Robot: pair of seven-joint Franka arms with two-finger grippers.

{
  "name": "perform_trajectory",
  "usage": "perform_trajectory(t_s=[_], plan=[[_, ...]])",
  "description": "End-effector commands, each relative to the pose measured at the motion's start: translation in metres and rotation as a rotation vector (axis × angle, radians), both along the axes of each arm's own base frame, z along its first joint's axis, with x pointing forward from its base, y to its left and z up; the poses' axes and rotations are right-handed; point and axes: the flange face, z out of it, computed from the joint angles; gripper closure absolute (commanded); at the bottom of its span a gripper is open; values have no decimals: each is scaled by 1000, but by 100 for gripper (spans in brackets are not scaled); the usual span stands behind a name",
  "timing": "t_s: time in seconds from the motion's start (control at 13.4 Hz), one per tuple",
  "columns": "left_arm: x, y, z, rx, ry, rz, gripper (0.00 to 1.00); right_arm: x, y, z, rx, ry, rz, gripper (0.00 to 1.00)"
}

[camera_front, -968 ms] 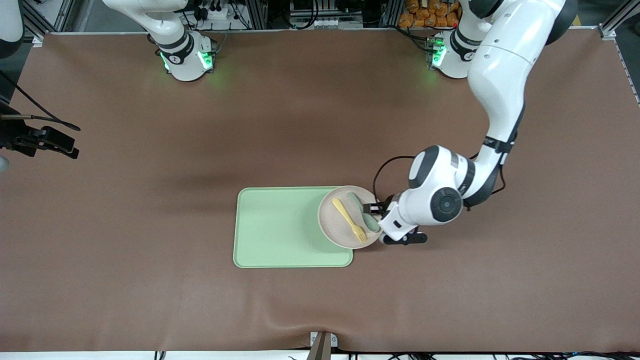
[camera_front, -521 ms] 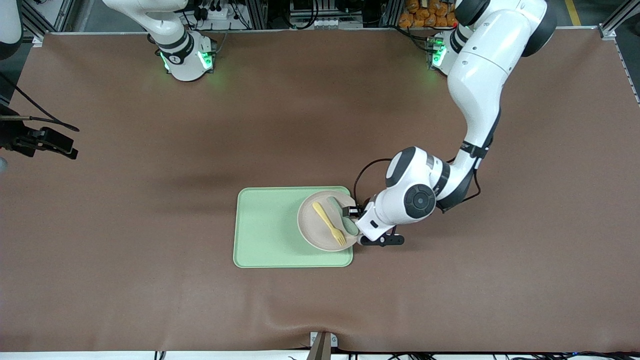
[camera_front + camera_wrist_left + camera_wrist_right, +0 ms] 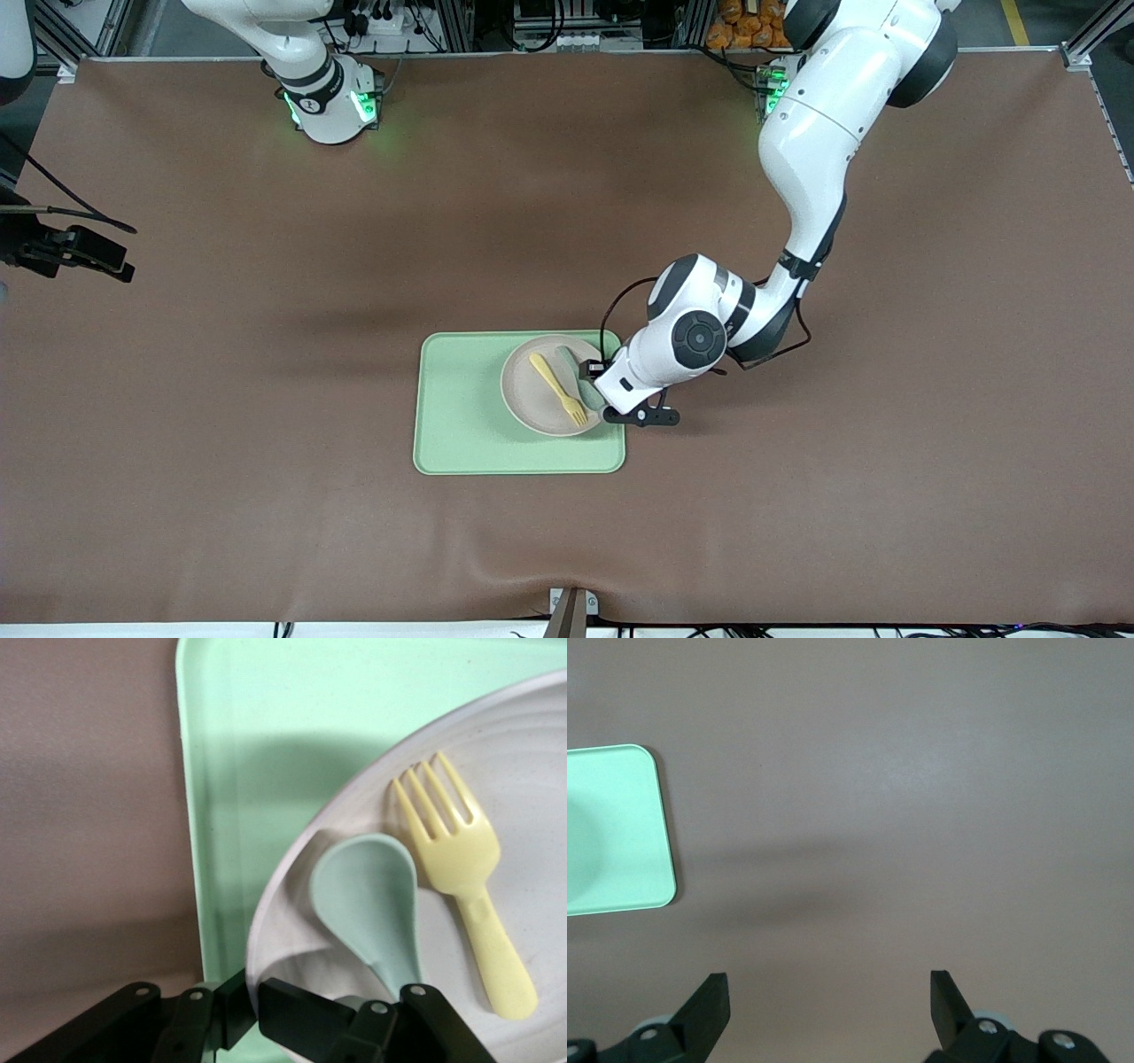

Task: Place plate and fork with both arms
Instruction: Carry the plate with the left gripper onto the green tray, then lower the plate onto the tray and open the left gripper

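Observation:
The cream plate [image 3: 524, 396] is over the light-green tray [image 3: 461, 416], at the tray's end toward the left arm. The pale yellow fork [image 3: 556, 387] and a teal spoon [image 3: 574, 376] lie in the plate. My left gripper [image 3: 595, 379] is shut on the plate's rim. In the left wrist view the left gripper [image 3: 257, 1005] pinches the rim of the plate [image 3: 532, 771], with the fork [image 3: 461, 868] and the spoon [image 3: 368, 899] just past it; the plate throws a shadow on the tray [image 3: 266, 726]. My right gripper [image 3: 828, 992] is open and empty over bare table.
The brown table mat [image 3: 797, 496] stretches all round the tray. A corner of the tray [image 3: 611, 833] shows in the right wrist view. My black right gripper sticks in at the right arm's end of the table.
My left gripper has carried the plate, with fork and spoon in it, from the tray's edge farther over the tray, toward the right arm's end. The right arm has not moved.

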Motion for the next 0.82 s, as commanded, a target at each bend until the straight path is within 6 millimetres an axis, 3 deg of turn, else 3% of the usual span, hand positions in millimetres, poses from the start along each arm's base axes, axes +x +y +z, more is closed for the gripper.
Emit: perform_trajectory(t_s=[0.0,0.74], plan=[[5,-5,-7,-15,-27,3,100,-2,-3,-2,-4,6,5,0],[-6,-22,-33,-30,-83,-92,97,-2,-4,-1,-4,11,2,0]])
